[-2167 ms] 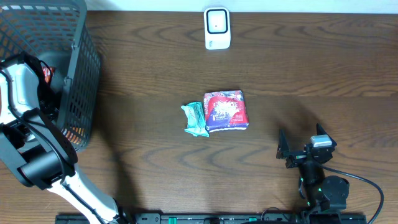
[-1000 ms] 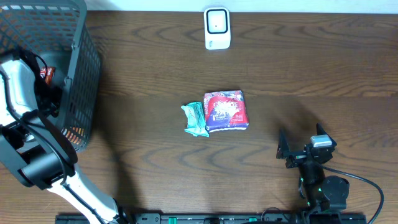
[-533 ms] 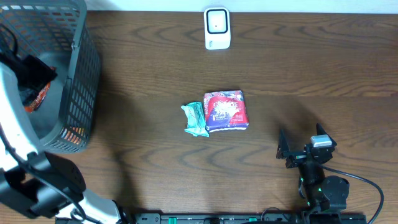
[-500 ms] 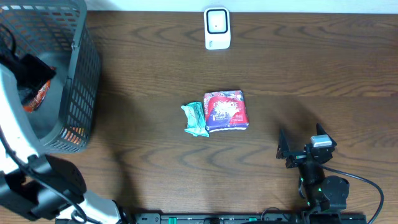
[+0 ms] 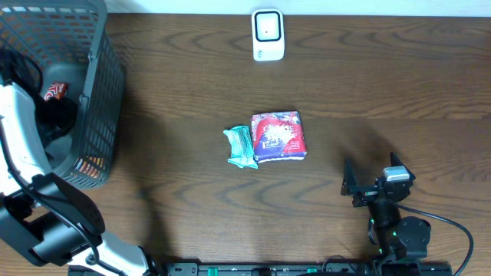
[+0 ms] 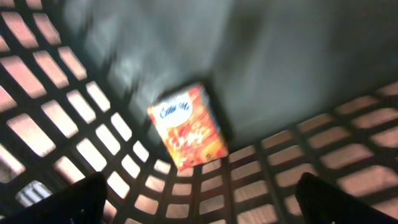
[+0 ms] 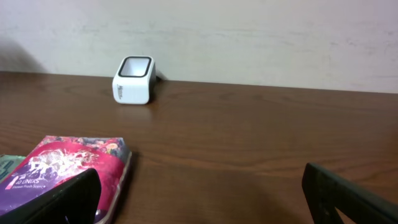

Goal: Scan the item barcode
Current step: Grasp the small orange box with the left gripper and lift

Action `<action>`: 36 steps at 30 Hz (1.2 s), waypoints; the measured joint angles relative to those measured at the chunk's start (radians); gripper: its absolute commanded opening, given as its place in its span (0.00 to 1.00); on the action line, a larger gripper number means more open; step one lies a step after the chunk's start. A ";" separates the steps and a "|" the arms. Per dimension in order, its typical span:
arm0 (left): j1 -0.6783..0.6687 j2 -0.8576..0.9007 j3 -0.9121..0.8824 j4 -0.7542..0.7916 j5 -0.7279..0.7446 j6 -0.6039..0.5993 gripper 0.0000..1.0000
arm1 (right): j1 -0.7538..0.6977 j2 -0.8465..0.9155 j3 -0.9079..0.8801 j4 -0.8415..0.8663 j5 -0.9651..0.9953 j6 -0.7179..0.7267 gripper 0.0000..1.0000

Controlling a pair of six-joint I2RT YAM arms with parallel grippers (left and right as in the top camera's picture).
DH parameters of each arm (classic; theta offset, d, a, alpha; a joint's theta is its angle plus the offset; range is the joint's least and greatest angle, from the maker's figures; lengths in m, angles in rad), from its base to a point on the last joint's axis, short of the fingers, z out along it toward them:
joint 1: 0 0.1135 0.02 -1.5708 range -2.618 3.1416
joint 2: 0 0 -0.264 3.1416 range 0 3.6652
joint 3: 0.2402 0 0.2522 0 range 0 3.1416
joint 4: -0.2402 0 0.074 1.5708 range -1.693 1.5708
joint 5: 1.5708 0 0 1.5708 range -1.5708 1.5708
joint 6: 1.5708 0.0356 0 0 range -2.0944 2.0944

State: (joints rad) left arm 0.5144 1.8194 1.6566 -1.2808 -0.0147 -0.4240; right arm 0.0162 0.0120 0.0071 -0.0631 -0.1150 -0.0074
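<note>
Left claw (image 6: pixel 200 205): inside the grey mesh basket (image 5: pixel 100 69) at the far left of the desk (image 5: pixel 383 92). Its fingers are spread wide, one tip in each lower corner of the wrist view, with nothing between them and nothing touched.

Right claw (image 7: pixel 202 202): at the near right, fully spread, well above bare desk, holding nothing.

Orange packet (image 6: pixel 189 127): lies loose in the basket below the left claw, printed face up. Its long axis runs diagonally in the wrist view, upper left to lower right, and the lower end sits against the mesh wall. The view is blurred and no barcode can be made out.

Scanner (image 5: pixel 268 34): upright at the far centre edge.

Red packet (image 5: pixel 279 136) and green packet (image 5: pixel 241 146): mid-desk, side by side and touching, green on the left with its long axis running near to far.
</note>
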 measured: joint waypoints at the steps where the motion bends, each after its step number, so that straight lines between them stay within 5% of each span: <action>1: 0.000 0.003 -0.017 -0.003 0.000 -0.007 0.99 | 0.000 0.000 0.000 0.000 0.000 0.000 0.99; 14: 0.001 0.005 -0.193 0.068 0.039 -0.056 0.98 | 0.000 0.000 0.000 0.000 0.000 0.000 0.99; 19: 0.001 0.005 -0.239 0.130 0.045 -0.063 0.84 | 0.000 0.000 0.000 0.000 0.000 0.000 0.99; 36: 0.000 0.038 -0.316 0.267 0.046 -0.070 0.79 | 0.000 0.000 0.000 0.000 0.000 0.000 0.99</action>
State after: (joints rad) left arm 0.5144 1.8576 1.3407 -1.0142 0.0315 -0.4938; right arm 0.0162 0.0120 0.0071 -0.0635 -0.1150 -0.0074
